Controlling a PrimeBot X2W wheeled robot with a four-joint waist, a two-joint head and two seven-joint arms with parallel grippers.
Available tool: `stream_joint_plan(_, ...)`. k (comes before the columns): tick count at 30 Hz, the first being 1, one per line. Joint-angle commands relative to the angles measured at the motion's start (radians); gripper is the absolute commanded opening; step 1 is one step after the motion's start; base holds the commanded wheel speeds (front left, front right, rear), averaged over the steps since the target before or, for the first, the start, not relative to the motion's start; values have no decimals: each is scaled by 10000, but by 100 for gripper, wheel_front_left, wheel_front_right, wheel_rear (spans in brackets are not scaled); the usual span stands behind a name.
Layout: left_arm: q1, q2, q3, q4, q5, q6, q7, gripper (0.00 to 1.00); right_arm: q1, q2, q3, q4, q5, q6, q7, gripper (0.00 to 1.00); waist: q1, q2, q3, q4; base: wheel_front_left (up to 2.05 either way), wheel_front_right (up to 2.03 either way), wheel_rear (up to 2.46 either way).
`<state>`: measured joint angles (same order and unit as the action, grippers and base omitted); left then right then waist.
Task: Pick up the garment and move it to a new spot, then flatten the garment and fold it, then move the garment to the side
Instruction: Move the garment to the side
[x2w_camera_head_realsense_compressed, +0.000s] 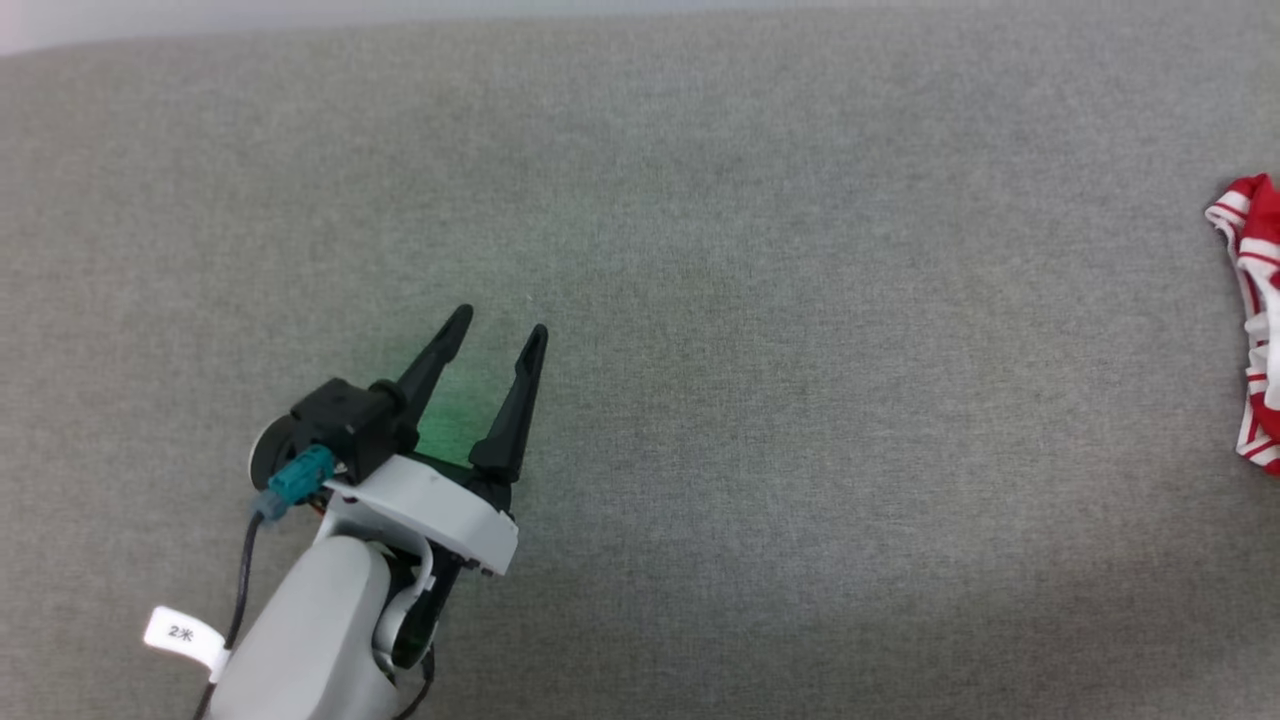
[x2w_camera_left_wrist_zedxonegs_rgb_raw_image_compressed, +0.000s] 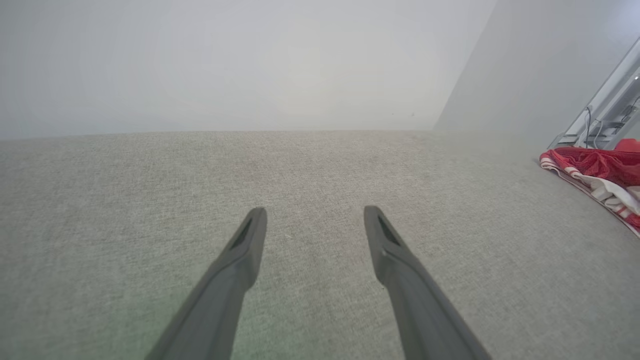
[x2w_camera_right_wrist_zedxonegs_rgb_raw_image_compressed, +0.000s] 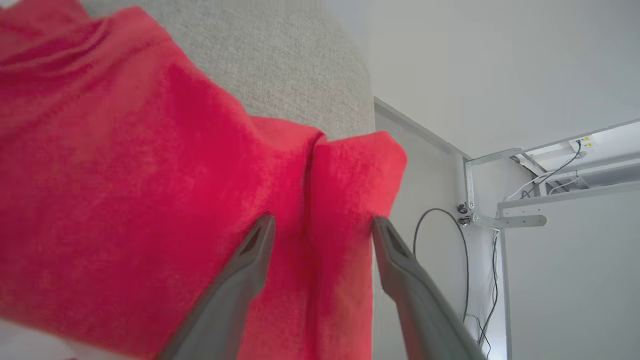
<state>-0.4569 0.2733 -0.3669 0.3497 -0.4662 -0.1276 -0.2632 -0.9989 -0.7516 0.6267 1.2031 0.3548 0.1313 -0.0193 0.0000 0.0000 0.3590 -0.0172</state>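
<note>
Right end effector (x2w_camera_right_wrist_zedxonegs_rgb_raw_image_compressed: 324, 225) spread; garment (x2w_camera_right_wrist_zedxonegs_rgb_raw_image_compressed: 125, 200) at grey surface (x2w_camera_right_wrist_zedxonegs_rgb_raw_image_compressed: 280, 60) right edge.

Work surface (x2w_camera_head_realsense_compressed: 700, 300): grey woven cloth, matt, coarse grain | garment (x2w_camera_right_wrist_zedxonegs_rgb_raw_image_compressed: 125, 200): red cloth, fine knit, matt; trim striped red-white | left gripper (x2w_camera_head_realsense_compressed: 500, 322): fingers dark plastic, matt, smooth | forearm shell (x2w_camera_head_realsense_compressed: 320, 620): pale plastic, smooth, slight sheen | tag (x2w_camera_head_realsense_compressed: 183, 633): white, paper-like | frame (x2w_camera_right_wrist_zedxonegs_rgb_raw_image_compressed: 505, 220): pale metal, painted look
</note>
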Motion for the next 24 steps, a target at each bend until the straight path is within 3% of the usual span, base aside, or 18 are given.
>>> stream_joint_plan(1, 82, -34, 0, 22, -20, -24, -11, 100, -171, 87, -145, 113, -179, -11, -259, 100, 0, 0, -292, 39, 0, 0, 0)
stream_joint_plan(15, 1549, 273, 389, 481, -622, -24, 40, 100, 1002, 1676, -1684, 593, 160, -11, -2092, 100, 0, 0, -2838, 311, 0, 0, 0)
stream_joint_plan(21, 2223, 599, 586, 629, -738, 142, 28, 100, 1924, 2259, -2336, -22, 65, -11, -2443, 100, 0, 0, -3695, 395, 0, 0, 0)
stream_joint_plan(24, 2621, 829, 747, 553, -922, 115, 34, 100, 2737, 2400, -3099, -1479, -241, -11, -2452, 100, 0, 0, -3945, 424, 0, 0, 0)
